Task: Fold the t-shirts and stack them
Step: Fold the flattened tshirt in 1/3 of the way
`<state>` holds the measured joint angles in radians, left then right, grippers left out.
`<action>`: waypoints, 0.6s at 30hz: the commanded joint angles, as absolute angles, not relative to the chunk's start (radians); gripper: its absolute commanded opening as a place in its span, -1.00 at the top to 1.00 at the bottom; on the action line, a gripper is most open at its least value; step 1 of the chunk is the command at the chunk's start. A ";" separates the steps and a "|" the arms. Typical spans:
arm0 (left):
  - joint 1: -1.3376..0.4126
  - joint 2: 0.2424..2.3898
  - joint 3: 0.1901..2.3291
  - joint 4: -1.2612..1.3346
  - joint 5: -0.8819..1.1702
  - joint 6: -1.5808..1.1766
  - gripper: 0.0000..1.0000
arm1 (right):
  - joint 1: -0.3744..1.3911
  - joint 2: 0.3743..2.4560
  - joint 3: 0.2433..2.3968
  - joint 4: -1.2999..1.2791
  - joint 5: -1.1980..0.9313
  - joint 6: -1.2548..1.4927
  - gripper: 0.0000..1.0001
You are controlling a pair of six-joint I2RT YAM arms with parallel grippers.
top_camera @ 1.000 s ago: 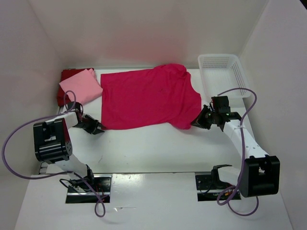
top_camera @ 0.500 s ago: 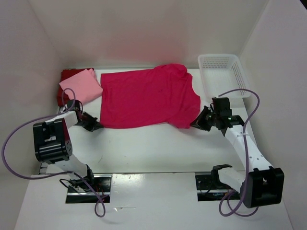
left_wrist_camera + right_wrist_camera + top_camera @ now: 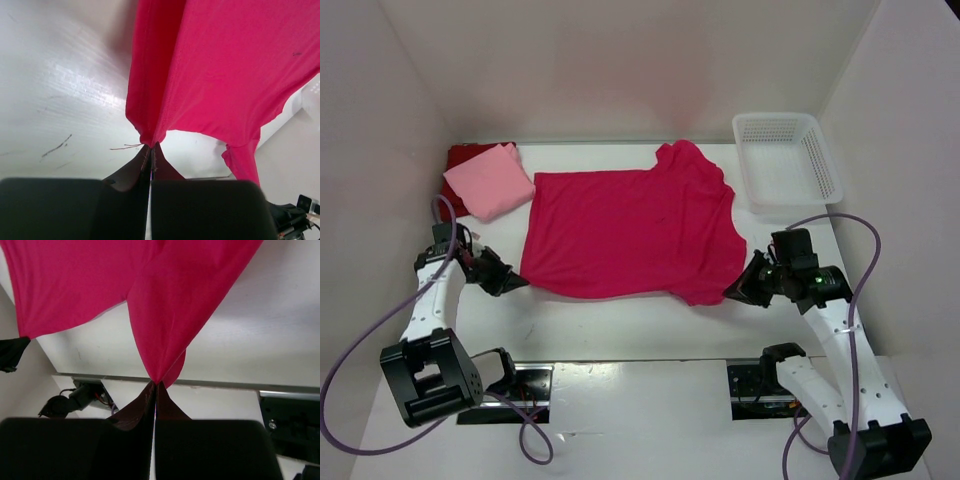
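Top external: white basket [image 3: 772, 120] stands far right; crimson shirt [image 3: 630, 235] lies spread just left of it, left gripper [image 3: 518, 283] and right gripper [image 3: 730, 296] each clamped on a near corner.

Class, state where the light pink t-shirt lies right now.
In the top view, the light pink t-shirt lies folded far left, atop the dark red t-shirt, beside the spread crimson t-shirt.

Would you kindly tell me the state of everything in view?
Crimson-magenta cloth t-shirt: spread, near edge lifted, unfolded.
Light pink cloth t-shirt: folded, topmost.
Dark red cloth t-shirt: folded, under the pink.
White plastic lattice basket: upright, empty.
Left gripper: shut on the crimson-magenta t-shirt.
Right gripper: shut on the same t-shirt.
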<state>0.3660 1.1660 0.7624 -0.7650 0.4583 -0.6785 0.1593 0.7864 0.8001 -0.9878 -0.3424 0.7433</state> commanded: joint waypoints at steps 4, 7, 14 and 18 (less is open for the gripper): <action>0.371 1.176 0.851 -0.877 0.443 -0.627 1.00 | 0.167 0.801 0.876 -1.103 -0.286 0.732 1.00; 0.371 1.233 0.910 -0.829 0.455 -0.661 1.00 | 0.167 0.893 0.914 -1.017 -0.214 0.723 1.00; 0.371 1.443 0.952 -0.582 0.500 -0.773 1.00 | 0.109 1.188 0.972 -0.625 -0.229 0.723 1.00; 0.371 1.540 1.035 -0.539 0.482 -0.795 1.00 | 0.088 1.342 1.119 -0.557 -0.169 0.684 1.00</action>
<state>0.3660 1.5112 0.9531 -0.6292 0.4759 -0.7609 0.1112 1.3022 0.9859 -0.7269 -0.2245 0.7200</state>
